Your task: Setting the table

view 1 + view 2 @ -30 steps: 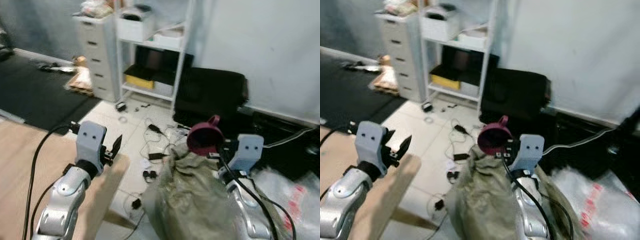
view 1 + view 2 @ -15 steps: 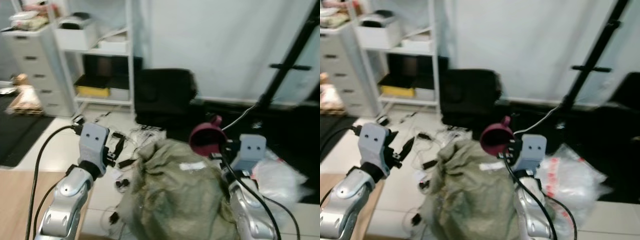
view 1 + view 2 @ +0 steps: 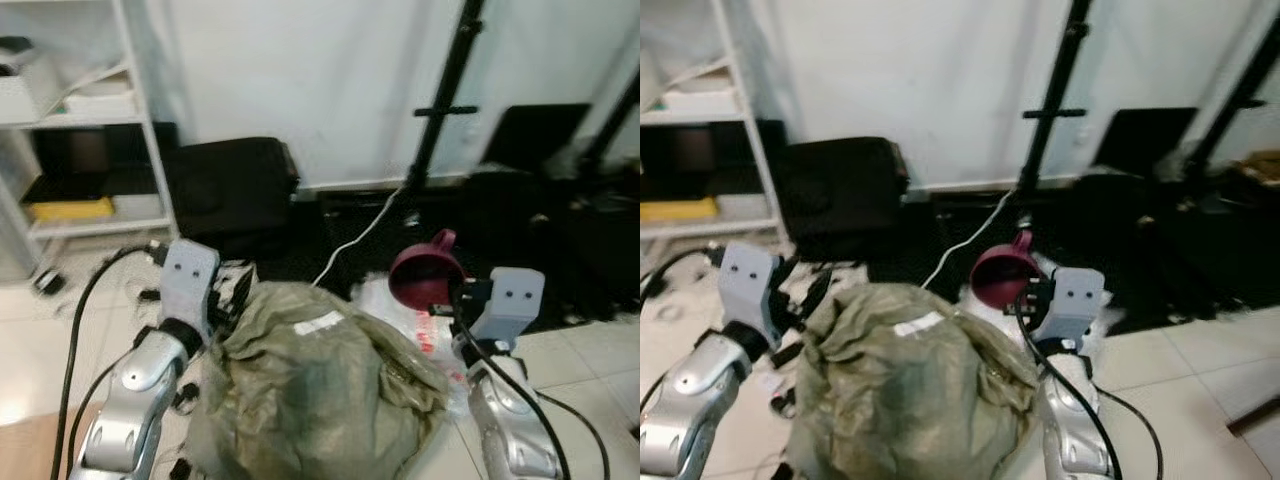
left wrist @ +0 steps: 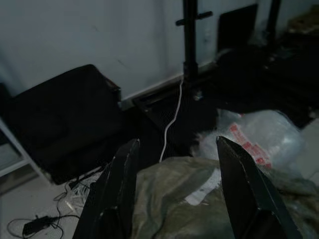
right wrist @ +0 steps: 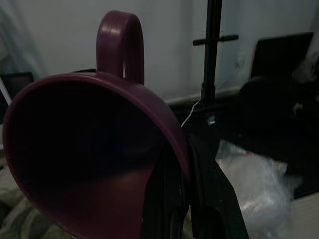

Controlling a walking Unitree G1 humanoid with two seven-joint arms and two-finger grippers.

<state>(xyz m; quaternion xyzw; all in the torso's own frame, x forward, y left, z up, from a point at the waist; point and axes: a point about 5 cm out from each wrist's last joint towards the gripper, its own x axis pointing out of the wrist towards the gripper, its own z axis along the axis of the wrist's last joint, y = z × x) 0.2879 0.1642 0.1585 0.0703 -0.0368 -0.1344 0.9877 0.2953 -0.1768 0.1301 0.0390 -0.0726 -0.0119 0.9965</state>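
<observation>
View has swung since a second ago: drawers and most of the wooden surface have left the frame, and a black stand (image 3: 440, 100) and dark cases now sit ahead. This reads as the robot turning, not objects moving; both arms keep their pose. Judgement: transit step, hardly any table in sight yet, so placing is some way off.

Olive sack (image 3: 310, 390): coarse woven cloth, slumped and creased, lies low between the two arms. Clear plastic bag (image 4: 259, 134): crinkled, glossy, beyond the left gripper (image 4: 174, 199), whose matte black fingers are spread wide on nothing.

Right gripper (image 5: 192, 194) pinches the rim of the maroon cup (image 3: 427, 277): smooth, conical, loop handle uppermost, mouth toward the wrist camera.
</observation>
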